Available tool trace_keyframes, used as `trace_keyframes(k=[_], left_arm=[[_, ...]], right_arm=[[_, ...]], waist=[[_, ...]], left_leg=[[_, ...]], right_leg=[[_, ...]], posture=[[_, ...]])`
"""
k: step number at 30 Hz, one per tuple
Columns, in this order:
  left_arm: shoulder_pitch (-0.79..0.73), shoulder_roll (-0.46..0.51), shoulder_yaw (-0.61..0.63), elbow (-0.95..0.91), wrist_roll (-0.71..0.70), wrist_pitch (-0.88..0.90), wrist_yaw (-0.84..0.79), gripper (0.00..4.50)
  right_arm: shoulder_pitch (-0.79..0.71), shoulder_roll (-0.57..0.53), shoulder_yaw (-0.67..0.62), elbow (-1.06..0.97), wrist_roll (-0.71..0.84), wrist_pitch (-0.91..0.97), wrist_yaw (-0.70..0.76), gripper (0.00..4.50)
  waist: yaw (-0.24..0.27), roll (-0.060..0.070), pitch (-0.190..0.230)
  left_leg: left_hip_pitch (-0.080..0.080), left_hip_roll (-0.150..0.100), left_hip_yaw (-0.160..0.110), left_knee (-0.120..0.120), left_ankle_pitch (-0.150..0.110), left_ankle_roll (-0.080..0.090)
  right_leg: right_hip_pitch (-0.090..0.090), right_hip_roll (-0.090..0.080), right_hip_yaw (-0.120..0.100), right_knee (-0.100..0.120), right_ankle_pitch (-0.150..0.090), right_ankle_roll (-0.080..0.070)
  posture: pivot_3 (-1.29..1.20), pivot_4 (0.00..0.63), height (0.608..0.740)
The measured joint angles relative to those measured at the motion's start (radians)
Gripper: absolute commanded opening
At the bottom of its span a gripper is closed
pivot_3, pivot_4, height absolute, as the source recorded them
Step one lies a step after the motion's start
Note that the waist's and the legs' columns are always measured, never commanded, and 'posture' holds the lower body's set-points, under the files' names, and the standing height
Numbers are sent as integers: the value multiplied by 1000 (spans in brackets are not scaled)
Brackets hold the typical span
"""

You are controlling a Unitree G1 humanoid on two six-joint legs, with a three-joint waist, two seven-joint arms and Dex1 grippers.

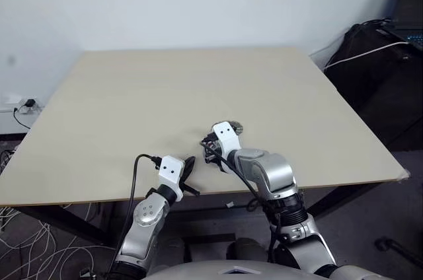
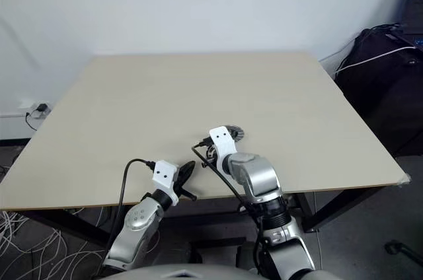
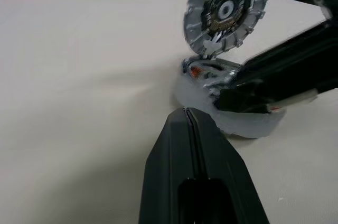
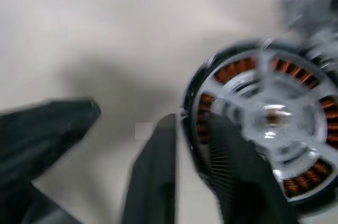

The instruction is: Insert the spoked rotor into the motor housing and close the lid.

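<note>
- Pale wall point(image 1: 198, 2) backs the scene, and black bags point(image 1: 380, 82) stand at about 3 o'clock of the table.
- We see a light wooden table point(image 1: 165, 95) taking up most of the head views, its top bare apart from the parts near its front edge.
- Our right gripper point(image 4: 182, 145) reaches down and forward at about 5 o'clock on the tabletop; its black fingers point(image 4: 153, 176) stand a little apart, one on each side of the dark rim of the motor housing point(image 4: 264, 129). We cannot tell whether they press on it.
- Our left gripper point(image 3: 186, 115) sits at about 7 o'clock near the table's front edge, its two fingers pressed flat together with nothing between them, its tip pointing toward the parts just beside it.
- We see the motor housing lying flat on the table under the right gripper, copper windings ringing it, and pale spokes with a hub showing inside it.
- We see a silvery finned disc point(image 3: 227, 10), seemingly the lid, tilted up on edge at about 12 o'clock of the housing, its lower edge touching the housing.
</note>
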Motion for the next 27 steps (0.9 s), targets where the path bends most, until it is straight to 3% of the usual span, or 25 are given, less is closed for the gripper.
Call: trace_keyframes(k=[4,7,10,16,27], left_arm=[[0,1,1,0,0,1,0,0],[1,3,4,0,0,1,1,0],[1,3,5,0,0,1,1,0],[-5,2,3,0,0,2,-1,0],[-17,2,2,0,-1,12,-4,0]], right_arm=[[-7,18,-8,7,34,-14,-4,2929],[-7,-19,27,-17,55,-19,26,2929],[-7,-160,164,-92,55,-100,112,2929],[-14,-514,420,-141,-77,-522,314,2929],[-87,-617,464,22,-214,-886,497,2929]], waist=[[0,0,0],[0,0,0],[1,0,0],[2,-2,1],[7,-6,4]], left_leg=[[2,0,0,0,-2,-3],[2,0,0,0,-2,-4],[2,0,0,0,-1,-2],[2,-1,-1,1,-1,-1],[2,0,-1,2,0,0]], right_leg=[[3,-1,0,0,0,0],[3,-1,0,-1,0,0],[3,-2,0,-2,0,0],[4,-2,-2,-2,-2,3],[4,-2,-1,-2,0,1]], posture=[[0,0,740],[0,0,740],[0,0,740],[0,0,740],[0,0,740]])
